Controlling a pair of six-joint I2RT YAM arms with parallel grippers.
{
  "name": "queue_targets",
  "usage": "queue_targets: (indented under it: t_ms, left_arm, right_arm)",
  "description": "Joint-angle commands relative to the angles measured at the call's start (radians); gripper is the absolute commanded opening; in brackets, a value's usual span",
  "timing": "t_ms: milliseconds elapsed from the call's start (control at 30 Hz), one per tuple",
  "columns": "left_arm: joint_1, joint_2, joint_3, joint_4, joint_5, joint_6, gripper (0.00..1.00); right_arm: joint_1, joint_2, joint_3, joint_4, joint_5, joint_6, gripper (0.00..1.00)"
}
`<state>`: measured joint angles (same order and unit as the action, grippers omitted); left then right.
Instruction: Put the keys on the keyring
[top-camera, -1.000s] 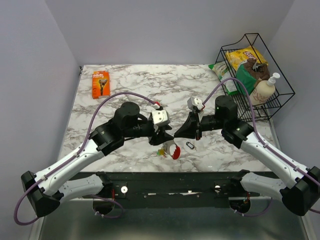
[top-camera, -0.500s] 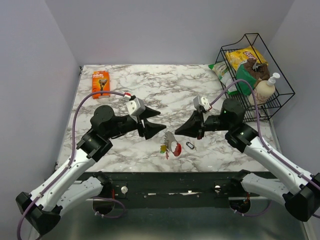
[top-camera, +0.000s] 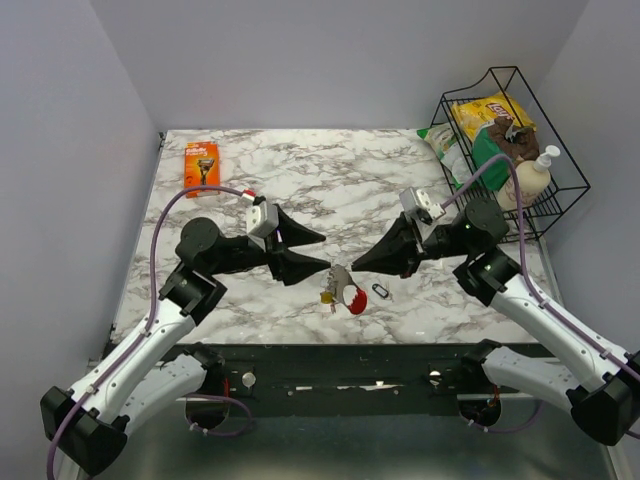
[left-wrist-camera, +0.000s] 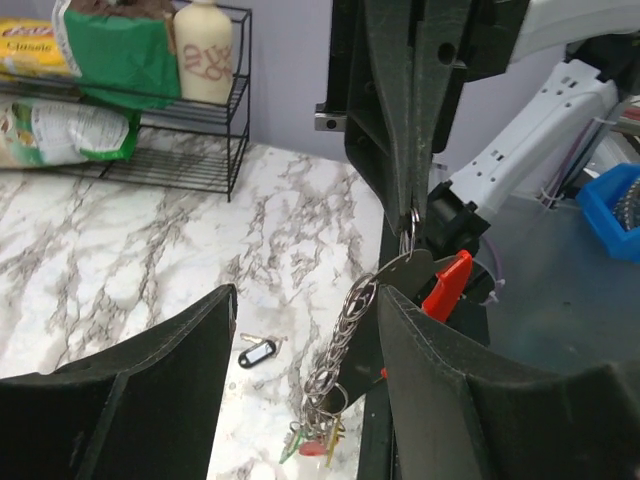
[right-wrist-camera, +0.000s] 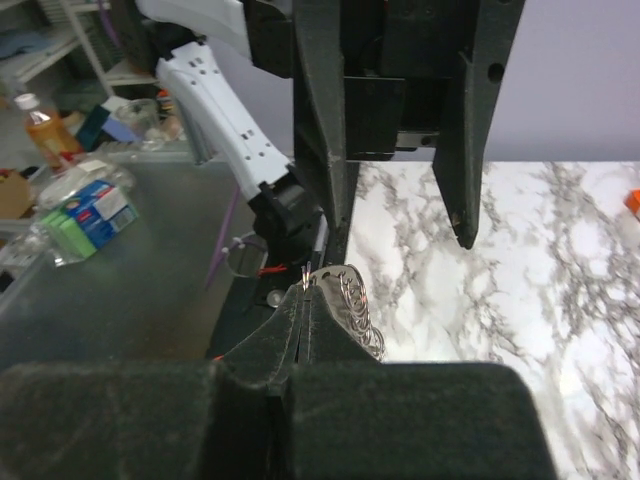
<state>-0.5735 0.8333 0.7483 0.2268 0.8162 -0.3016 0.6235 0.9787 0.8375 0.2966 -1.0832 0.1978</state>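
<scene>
2 tools meet over the middle of the table. From above, the left tool (top-camera: 327, 252) is spread wide and grasps nothing, while the right tool (top-camera: 353, 268) is clenched on the top of the keys (top-camera: 342, 285). The keyring (top-camera: 380, 290) lies flat just beside the bunch, towards the right edge, apart from both tools.

Only the left wrist view shows how the bunch hangs. A chain of rings drops from the pinched tips, the red tag (left-wrist-camera: 447, 285) is behind it, and yellow and green heads sit at the bottom. Whether they touch the table cannot be told. The right wrist view shows the fingers pressed together with a silvery key at their tips.

White marble with grey veins covers the table, under pale lilac walls. 1 wire basket (top-camera: 545, 215) of snack bags and a pump bottle stands at the far right corner, and 1 orange razor pack (top-camera: 201, 167) lies near the far left corner.
</scene>
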Motion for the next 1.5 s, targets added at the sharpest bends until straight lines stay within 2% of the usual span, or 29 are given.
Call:
queue_targets:
  t_ms: [0,233,333,567,833,967,1067,1133,1167,1200,1300,1467]
  left_arm:
    - [0.009,-0.045,-0.029,0.129,0.118,-0.044,0.68]
    - [0.009,-0.034,-0.033,0.155,0.179,-0.067,0.68]
    - [0.009,-0.036,-0.033,0.157,0.189,-0.065,0.68]
    - [0.009,-0.036,-0.029,0.155,0.207,-0.065,0.68]
    - [0.009,-0.033,-0.027,0.152,0.212,-0.060,0.68]
    - [0.009,-0.031,-0.026,0.151,0.210,-0.059,0.67]
    - [0.009,-0.031,-0.021,0.149,0.209,-0.062,0.67]
    - [0.009,-0.028,-0.015,0.149,0.210,-0.062,0.66]
    - [0.009,-0.030,-0.012,0.149,0.209,-0.065,0.66]
    - [0.009,-0.028,-0.004,0.154,0.212,-0.067,0.65]
    - [0.009,-0.017,0.017,0.152,0.210,-0.073,0.62]
    - [0.008,0.024,0.045,0.149,0.221,-0.085,0.57]
  right_arm:
    - [0.007,0.008,0.064,0.121,-0.156,0.083,0.00]
    - [0.007,0.023,0.074,0.323,-0.345,0.278,0.00]
    - [0.007,0.021,0.072,0.384,-0.375,0.339,0.00]
    - [0.007,0.011,0.069,0.429,-0.406,0.386,0.00]
    - [0.007,0.028,0.057,0.640,-0.435,0.558,0.00]
    - [0.007,0.040,0.054,0.653,-0.431,0.572,0.00]
    - [0.007,0.054,0.054,0.607,-0.413,0.531,0.00]
    - [0.008,0.067,0.061,0.483,-0.388,0.441,0.00]
    - [0.007,0.069,0.072,0.401,-0.345,0.383,0.00]
    - [0.007,0.068,0.087,0.228,-0.321,0.245,0.00]
    - [0.007,0.057,0.118,-0.053,-0.164,0.039,0.00]
    - [0.007,0.011,0.097,-0.080,0.000,0.008,0.00]
